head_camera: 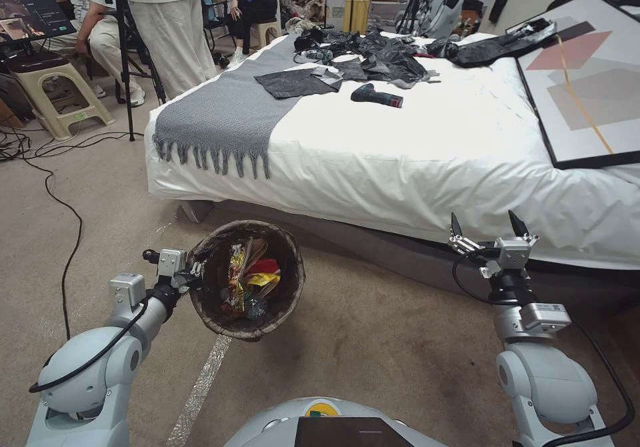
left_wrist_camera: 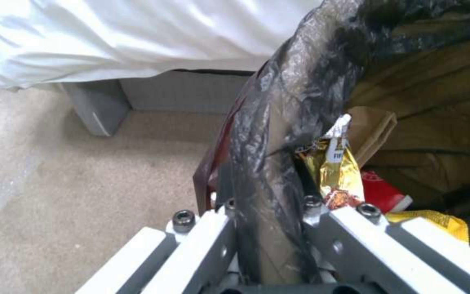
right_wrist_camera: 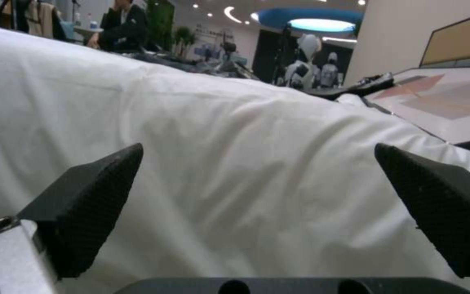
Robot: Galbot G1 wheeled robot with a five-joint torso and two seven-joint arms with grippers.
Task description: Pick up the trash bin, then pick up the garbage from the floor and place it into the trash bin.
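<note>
The trash bin (head_camera: 297, 268), lined with a dark bag, hangs tilted above the floor (head_camera: 373, 354), mouth facing me. My left gripper (head_camera: 195, 269) is shut on its near-left rim. In the left wrist view the left gripper (left_wrist_camera: 267, 214) clamps the bagged rim (left_wrist_camera: 278, 134). Garbage (head_camera: 250, 280) lies inside the bin: a gold snack packet (left_wrist_camera: 339, 171), a red wrapper (left_wrist_camera: 382, 192), a yellow packet (left_wrist_camera: 436, 219) and a brown paper bag (left_wrist_camera: 373, 130). My right gripper (head_camera: 487, 228) stands open and holds nothing, raised beside the bed's edge. In the right wrist view the right gripper (right_wrist_camera: 258, 148) faces the white sheet.
A bed (head_camera: 413, 160) with a white sheet, grey throw (head_camera: 227, 114) and black bags spans the view ahead. A framed picture (head_camera: 587, 80) lies on its right side. A black cable (head_camera: 67, 234) runs over the carpet at left, near a stool (head_camera: 50, 87). A pale tape strip (head_camera: 200, 387) crosses the carpet.
</note>
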